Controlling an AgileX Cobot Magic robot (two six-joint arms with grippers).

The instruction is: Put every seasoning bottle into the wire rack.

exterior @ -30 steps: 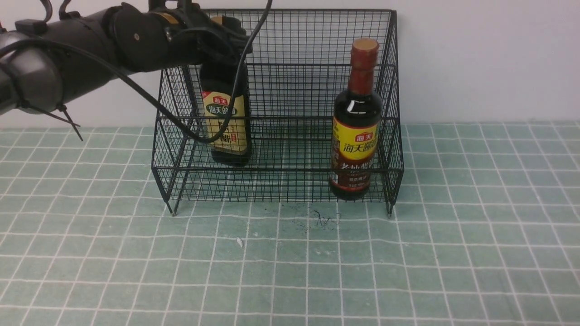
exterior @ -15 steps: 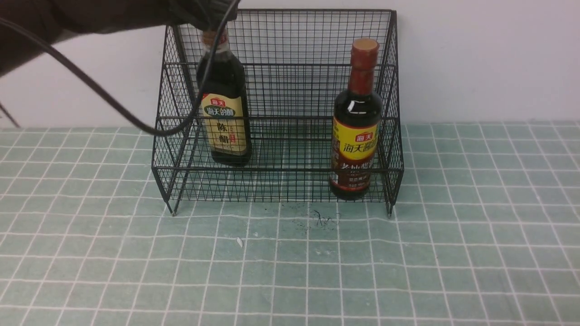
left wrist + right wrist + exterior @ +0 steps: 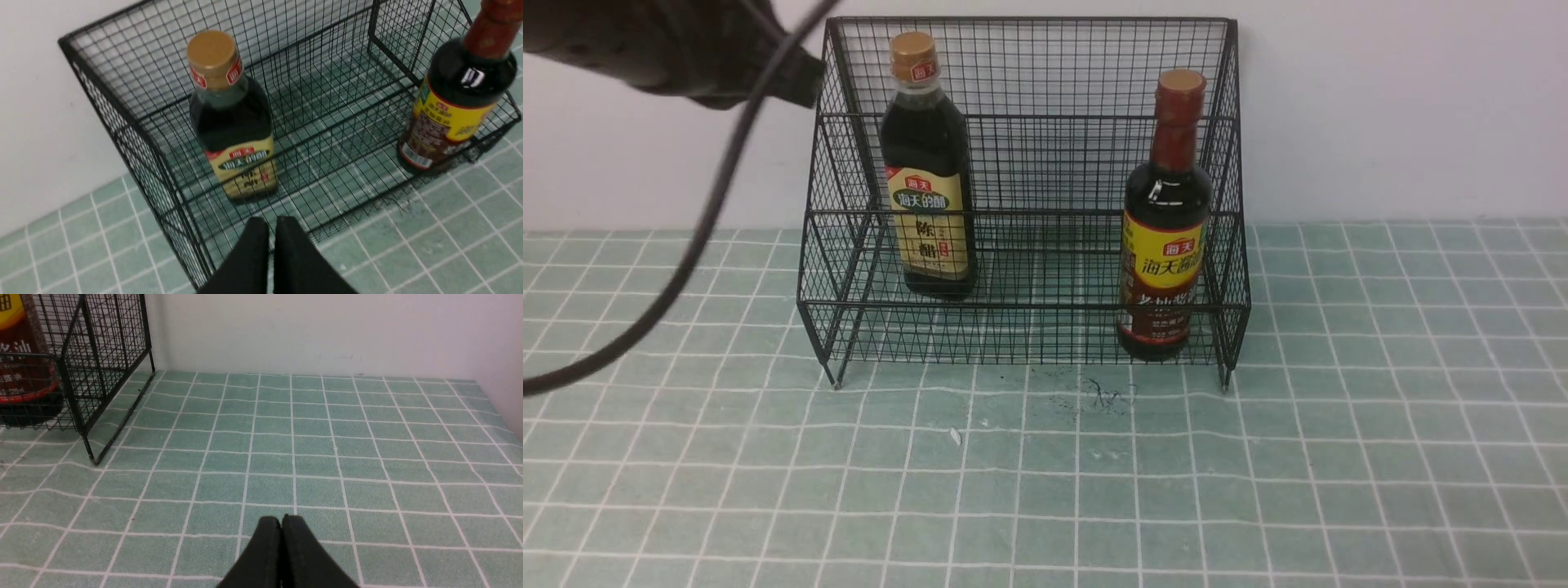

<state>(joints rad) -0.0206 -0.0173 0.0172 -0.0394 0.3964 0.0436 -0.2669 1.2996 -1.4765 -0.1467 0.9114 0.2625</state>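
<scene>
Cutting across the upper left of the front view, the blurred black left arm (image 3: 686,49) is only partly shown, its outer part lost beyond the frame. The labels of both bottles are crossed by thin rack bars, and the red-brown neck of the round bottle is cropped in the left wrist view. In the right wrist view, only a lower part of that bottle is caught (its cap is out of frame).

The left arm is held high, just beside the upper left edge of the rack and apart from both bottles. By the left wrist camera, the black left gripper (image 3: 271,223) is shown closed, its tips close together and nothing gripped. The black right gripper (image 3: 280,518) is likewise closed and unladen, pointed over the green, white-gridded tabletop (image 3: 1045,482).

Inside the large black wire-mesh rack (image 3: 1029,305), the squarish dark bottle with gold cap and tan label (image 3: 929,188) is stood near the left side. The round dark bottle with red-brown neck and yellow label (image 3: 1164,245) is placed near the right side, farther forward. Both are kept behind the front bars. At the left, wall and tabletop are partly covered by a curved black cable (image 3: 698,233); behind the rack, a plain white wall (image 3: 1405,106) is seen.
</scene>
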